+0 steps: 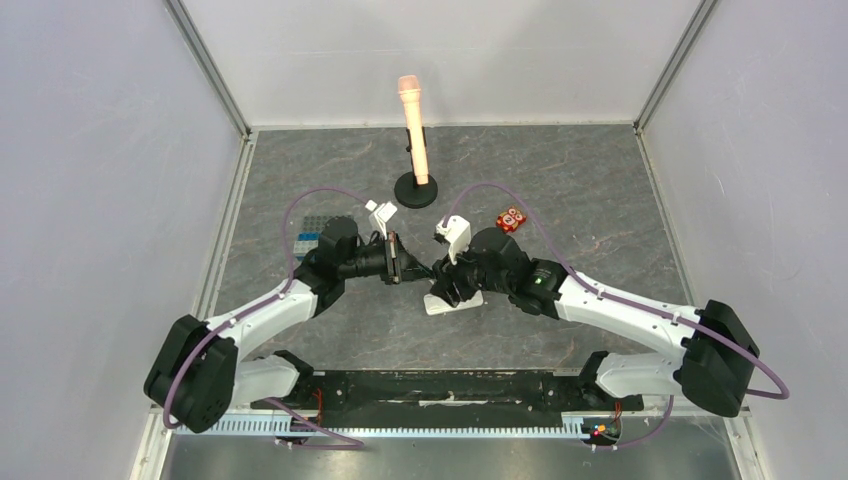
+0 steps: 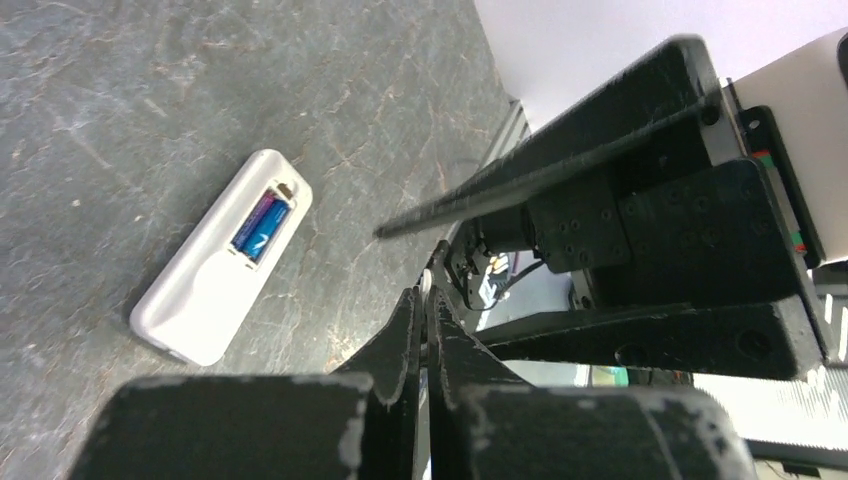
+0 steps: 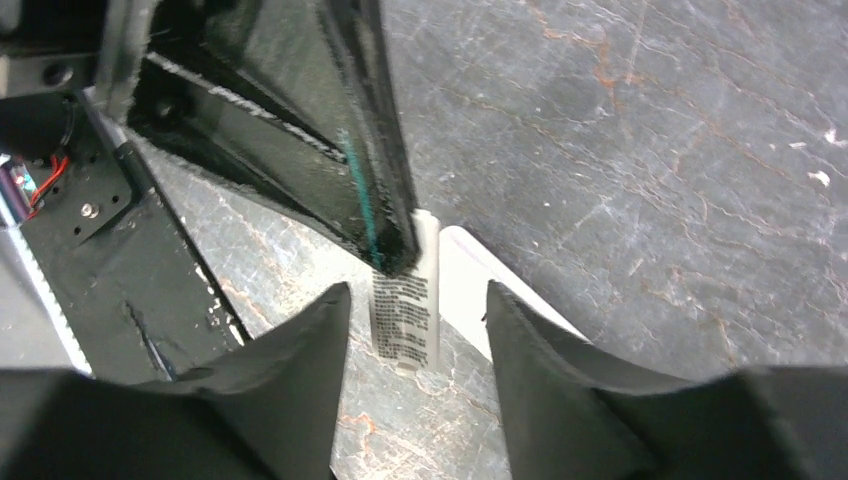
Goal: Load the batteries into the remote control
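The white remote control lies back-up on the table, and its open compartment shows a blue battery. The top view has the remote partly under the right gripper. My left gripper is shut on a thin white battery cover with printed text, held off the table. In the right wrist view the cover hangs between the fingers of my open right gripper without touching them, and a strip of the remote shows behind. The two grippers nearly meet, with the left gripper just left of the right one.
A pink microphone-shaped object stands on a black round base at the back centre. A small red block lies behind the right arm. A grey studded plate with a blue brick sits behind the left arm. Walls close in three sides.
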### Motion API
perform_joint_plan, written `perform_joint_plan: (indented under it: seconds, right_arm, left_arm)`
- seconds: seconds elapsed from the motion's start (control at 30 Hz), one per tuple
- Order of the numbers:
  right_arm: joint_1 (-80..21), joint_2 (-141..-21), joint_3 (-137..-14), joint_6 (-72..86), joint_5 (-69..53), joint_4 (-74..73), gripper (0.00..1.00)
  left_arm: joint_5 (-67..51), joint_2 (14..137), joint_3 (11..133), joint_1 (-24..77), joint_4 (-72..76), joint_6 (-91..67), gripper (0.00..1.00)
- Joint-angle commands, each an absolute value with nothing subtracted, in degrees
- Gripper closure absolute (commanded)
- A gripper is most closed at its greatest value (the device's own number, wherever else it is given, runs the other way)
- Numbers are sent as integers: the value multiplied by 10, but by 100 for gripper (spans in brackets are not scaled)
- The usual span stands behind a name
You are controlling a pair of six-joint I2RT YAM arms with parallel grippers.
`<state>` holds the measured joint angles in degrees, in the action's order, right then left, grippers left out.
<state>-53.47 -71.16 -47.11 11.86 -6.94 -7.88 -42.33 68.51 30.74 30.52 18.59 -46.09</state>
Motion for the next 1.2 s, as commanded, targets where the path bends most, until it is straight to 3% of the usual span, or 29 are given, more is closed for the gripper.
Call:
perform_joint_plan:
  seconds: [0.0, 0.1, 0.17, 0.23, 0.37, 0.57, 1.17]
  right_arm:
    - [-534, -690, -476, 177, 9, -77, 42]
    - [-534, -676, -457, 235, 65, -87, 46]
    - [-535, -694, -460, 277, 104, -113, 54]
    - [-535, -734, -482, 316, 139, -163, 70]
    - [-544, -820, -545, 353, 179, -233, 80]
    - [-560, -911, -621, 388, 212, -327, 80]
    - [-570, -962, -638, 409, 207, -356, 76]
  left_arm:
    - [-328, 646, 327, 304, 126, -417, 98]
    - [-141, 613, 334, 304, 23, -394, 98]
    - [-49, 594, 336, 303, -28, -390, 98]
    - [-3, 577, 334, 303, -48, -387, 98]
    - [41, 558, 331, 302, -63, -381, 98]
    - [46, 555, 323, 302, -66, -384, 98]
    - [52, 547, 312, 302, -66, -389, 98]
